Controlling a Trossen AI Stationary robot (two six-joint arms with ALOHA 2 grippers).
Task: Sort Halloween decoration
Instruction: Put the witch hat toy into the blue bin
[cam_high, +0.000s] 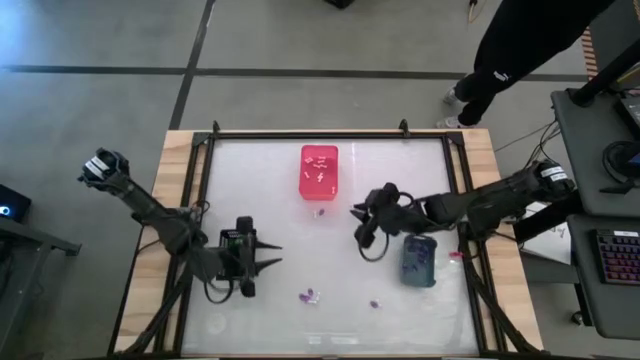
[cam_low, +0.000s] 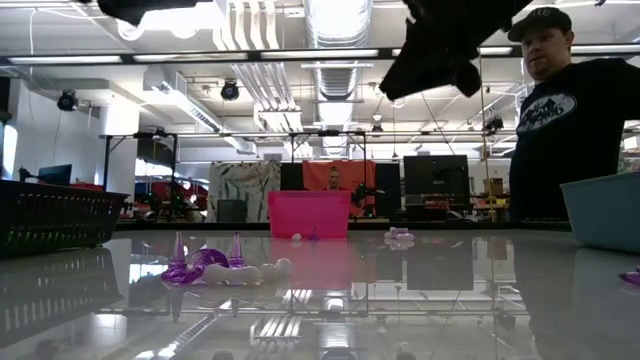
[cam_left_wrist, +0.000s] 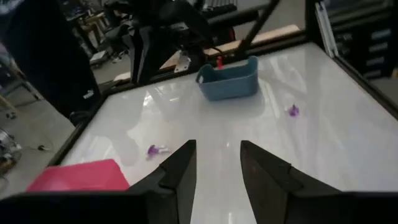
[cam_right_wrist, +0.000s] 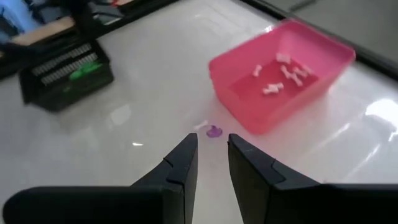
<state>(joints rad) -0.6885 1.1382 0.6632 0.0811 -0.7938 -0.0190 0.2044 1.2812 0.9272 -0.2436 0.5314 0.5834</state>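
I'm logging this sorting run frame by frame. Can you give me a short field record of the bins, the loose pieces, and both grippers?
pink bin: far middle of the table, white pieces inside
grey-blue bin: right side of the table
black basket: holds green pieces
loose pieces: purple piece just in front of the pink bin; purple and white cluster near the front edge; small purple piece to its right
left gripper: open, empty, left of centre
right gripper: closing, empty, near the purple piece by the pink bin
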